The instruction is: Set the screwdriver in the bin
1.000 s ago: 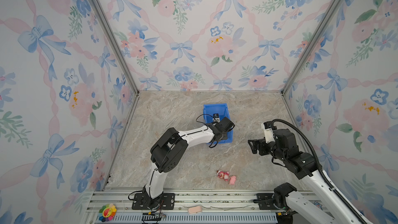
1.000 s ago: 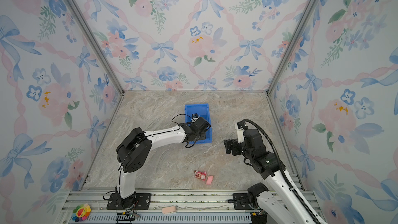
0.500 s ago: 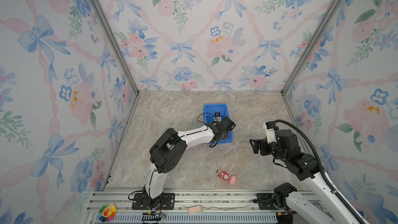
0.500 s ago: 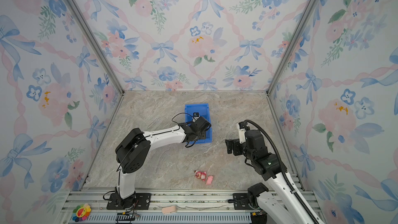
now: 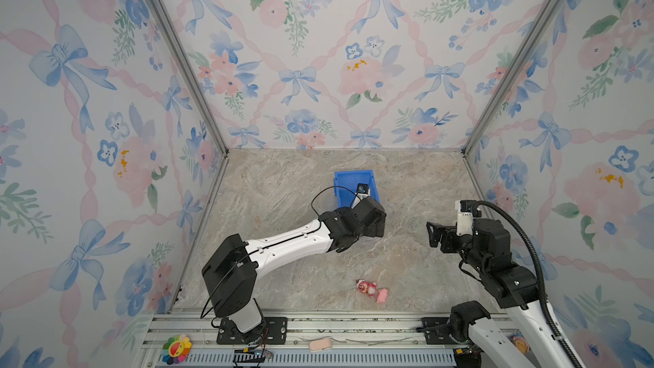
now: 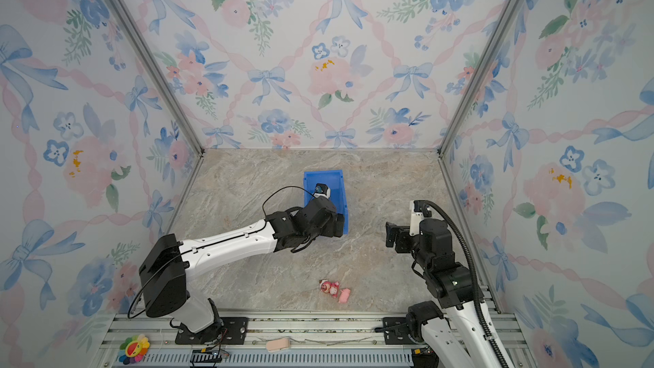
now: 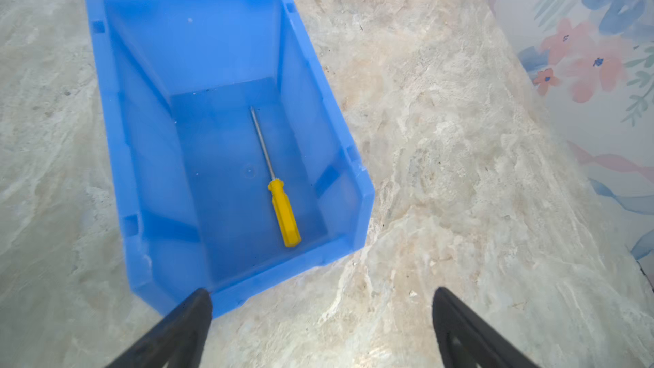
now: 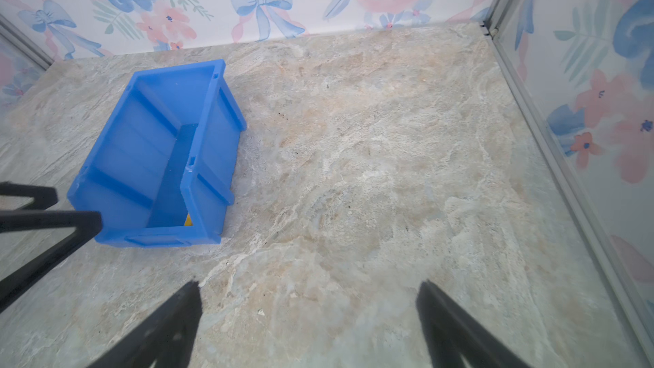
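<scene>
Bin (image 5: 341, 189) sits on the desk (image 5: 283, 189), mid-width, toward 12 o'clock. Screwdriver (image 7: 274, 180) lies flat in the bin, nearer its 3 o'clock wall, shaft to 12, handle to 6. My left tool (image 7: 322, 293) hangs at the bin's 6 o'clock end. My right tool (image 8: 309, 285) is at 4 o'clock of the bin, well apart. Toy figure (image 5: 371, 288) is on the desk at 6, near the front edge.

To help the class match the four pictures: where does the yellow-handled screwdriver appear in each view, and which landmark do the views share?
Both top views: not visible; the left arm covers the near end of the blue bin.
Left wrist: the screwdriver lies flat on the bin floor, picture centre, handle toward the low lip.
Right wrist: only a sliver of its yellow handle shows behind the bin wall, lower left.
Shared landmark: the blue bin.
</scene>
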Motion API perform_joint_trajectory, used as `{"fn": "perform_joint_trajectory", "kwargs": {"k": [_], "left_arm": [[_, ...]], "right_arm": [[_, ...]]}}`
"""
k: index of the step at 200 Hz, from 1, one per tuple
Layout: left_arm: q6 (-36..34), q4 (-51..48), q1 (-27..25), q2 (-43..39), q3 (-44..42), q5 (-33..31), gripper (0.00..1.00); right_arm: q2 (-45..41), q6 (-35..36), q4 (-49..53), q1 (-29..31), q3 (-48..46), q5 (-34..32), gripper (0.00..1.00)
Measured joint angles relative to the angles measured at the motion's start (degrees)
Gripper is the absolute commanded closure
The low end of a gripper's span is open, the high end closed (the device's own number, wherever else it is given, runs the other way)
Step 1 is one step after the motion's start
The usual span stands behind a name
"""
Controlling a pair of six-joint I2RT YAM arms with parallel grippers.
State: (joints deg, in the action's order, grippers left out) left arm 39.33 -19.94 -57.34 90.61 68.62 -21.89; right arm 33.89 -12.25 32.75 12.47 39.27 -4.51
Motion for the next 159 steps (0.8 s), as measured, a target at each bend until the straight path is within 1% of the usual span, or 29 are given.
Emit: {"fn": "perform_joint_trajectory", "kwargs": {"k": [27,41,73,89,100,115,135,159], "left_arm": [[-2.4,-0.4,0.9,-5.9,-7.0,-3.6,0.02],[-3.4,-0.5,2.6,-9.4,-10.6,-5.5,0.02],[-3.3,-0.5,10.1,-17.5,-18.3,-10.8,0.02],[-3.5,-0.5,13.6,-21.0,-21.5,-15.0,0.02],[-4.6,0.1,14.9,-22.6,-23.4,-17.9,0.02],[-8.7,2.3,17.0,-23.5,-26.1,-20.3,0.02],[-14.6,6.0,20.9,-23.4,-29.5,-21.5,0.02],[-22.8,15.7,25.0,-24.2,-36.5,-21.4,0.02]], "right_arm": [[1.7,-0.4,-1.5,-2.1,-1.6,0.2,0.03],[2.1,-0.4,-2.7,-2.7,-2.7,0.2,0.03],[1.8,-0.4,-6.8,-4.6,-6.4,-1.8,0.03],[0.7,-0.2,-9.6,-6.0,-9.5,-3.5,0.03],[-0.4,0.5,-11.5,-7.0,-12.0,-4.3,0.03],[-1.4,2.2,-13.9,-8.0,-15.1,-5.2,0.03],[-2.3,5.1,-18.6,-9.5,-19.3,-4.9,0.03],[-2.0,7.1,-24.2,-11.4,-23.9,-4.5,0.03]]}}
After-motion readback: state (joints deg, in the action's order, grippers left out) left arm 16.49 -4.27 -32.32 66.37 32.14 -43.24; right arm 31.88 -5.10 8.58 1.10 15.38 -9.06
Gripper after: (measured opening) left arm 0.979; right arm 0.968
